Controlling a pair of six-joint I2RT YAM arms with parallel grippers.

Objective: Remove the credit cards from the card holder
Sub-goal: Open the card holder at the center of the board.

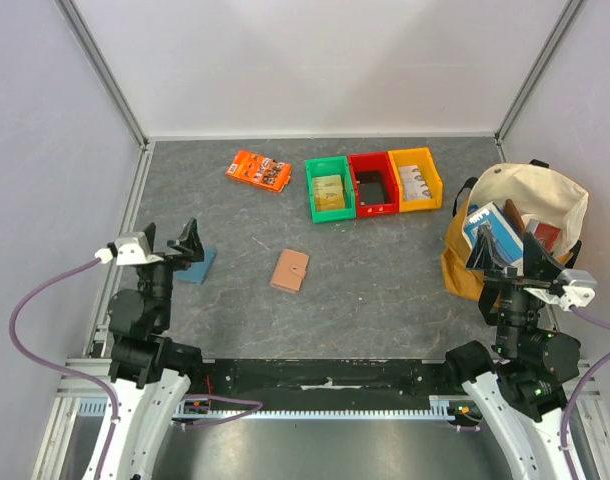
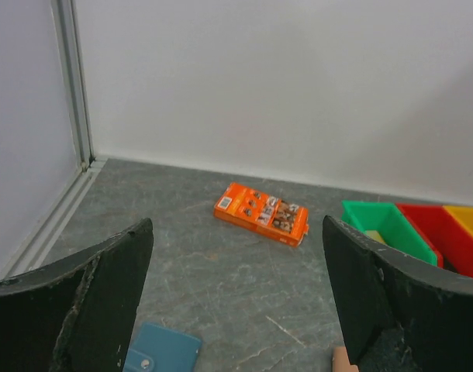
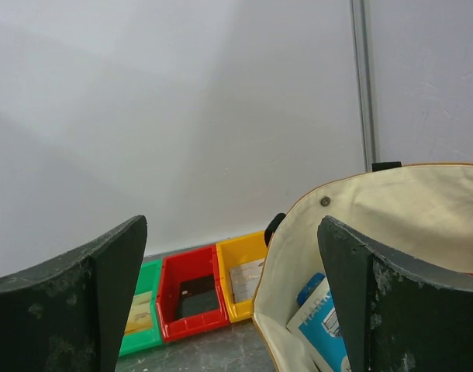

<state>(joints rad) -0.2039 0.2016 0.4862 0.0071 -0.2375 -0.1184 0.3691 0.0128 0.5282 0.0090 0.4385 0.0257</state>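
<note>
Lying flat and folded shut, the card holder (image 1: 289,270) is located near the middle of the tabletop (image 1: 385,300), and nothing is touching it. The left jaws are spread wide and nothing is gripped. They are held well above a teal pouch (image 1: 197,265), which lies to the left of the card holder and apart from it. The right jaws are likewise spread and unloaded. They are raised beside a canvas bag (image 1: 545,195) at the right side, well apart from the card holder. An orange box (image 1: 259,171) is laid farther back, and a green bin (image 1: 329,188), a red bin (image 1: 372,183) and a yellow bin (image 1: 415,180) are set side by side in a row.
</note>
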